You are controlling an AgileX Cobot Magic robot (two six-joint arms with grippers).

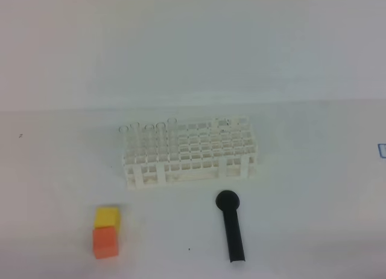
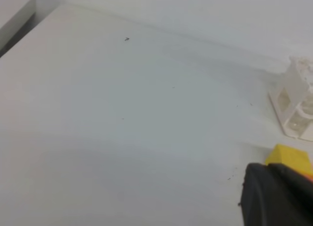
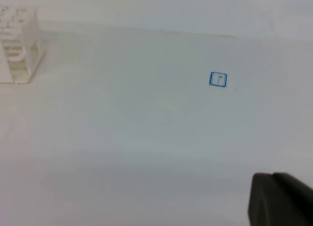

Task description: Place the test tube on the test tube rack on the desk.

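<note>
White rack [image 1: 190,153] mid-desk [image 1: 301,218], black stick [image 1: 231,226] beside

A black round-headed stick [image 1: 231,224] lies flat in the exterior high view, its round head at the far end and its handle pointing toward the near edge. Well to its left sit a yellow cube [image 1: 107,217] and an orange cube [image 1: 105,241], touching, the orange one nearer. Far right, a small blue square mark [image 3: 218,79] shows.

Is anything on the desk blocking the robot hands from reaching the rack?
Nothing visible does. The black stick and the two cubes lie in front of the test tube rack, apart from it.
</note>
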